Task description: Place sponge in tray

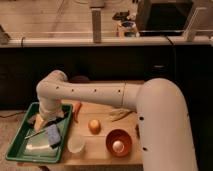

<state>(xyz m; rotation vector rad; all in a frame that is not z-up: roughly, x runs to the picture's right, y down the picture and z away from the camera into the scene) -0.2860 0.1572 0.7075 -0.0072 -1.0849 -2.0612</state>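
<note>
The sponge (53, 134) lies inside the tray (20, 149), near its right rim, at the desk's (100, 150) left edge. The end effector (44, 121) hangs over the tray's far part, just beside and above the sponge, its fingers spread wide and holding nothing.
</note>
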